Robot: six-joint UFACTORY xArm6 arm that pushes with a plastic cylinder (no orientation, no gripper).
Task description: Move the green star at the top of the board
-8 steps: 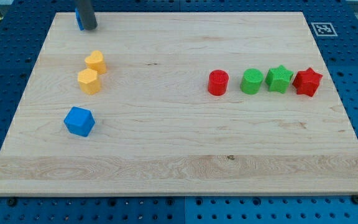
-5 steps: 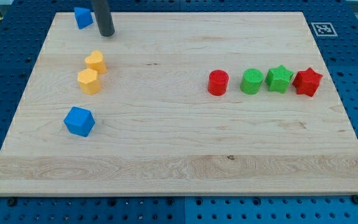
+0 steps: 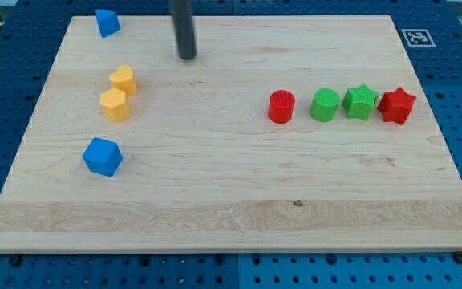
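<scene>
The green star lies at the view's right in a row, between a green cylinder on its left and a red star on its right. A red cylinder ends the row on the left. My tip is near the view's top, left of centre, far to the left of the green star and touching no block.
Two yellow blocks sit close together at the view's left. A blue cube lies below them. A small blue block sits at the top left corner. A marker tag is at the board's top right.
My tip has moved to the right and slightly down, away from the small blue block at the top left. No block has moved.
</scene>
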